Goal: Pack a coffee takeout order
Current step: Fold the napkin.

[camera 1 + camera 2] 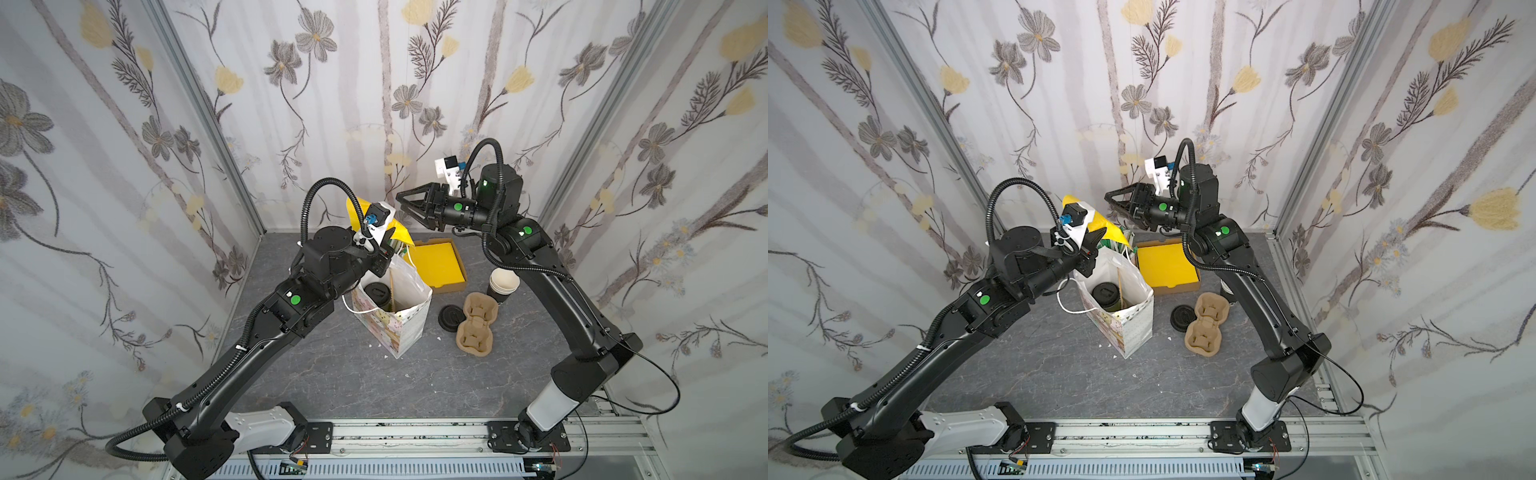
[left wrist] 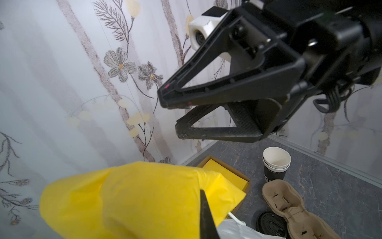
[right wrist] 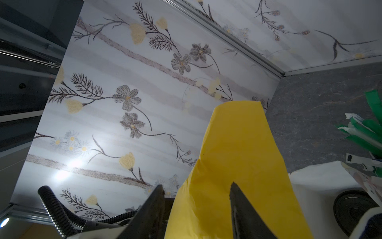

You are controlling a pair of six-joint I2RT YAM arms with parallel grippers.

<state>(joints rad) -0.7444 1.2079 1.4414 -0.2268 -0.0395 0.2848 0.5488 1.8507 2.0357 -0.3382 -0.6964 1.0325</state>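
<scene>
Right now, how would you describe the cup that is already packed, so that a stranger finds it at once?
Find the white paper bag standing open in the middle of the grey table. Look down into it: the lidded cup stands there beside a thin tan stick. Unlike the stack of lidless cups outside, it wears a black lid.

Two black arms (image 1: 232, 365), grey-white base links (image 1: 262, 424), green dot stickers (image 1: 295, 299), ribbed black cables (image 1: 328, 183), white wrist cameras (image 1: 446, 166)
</scene>
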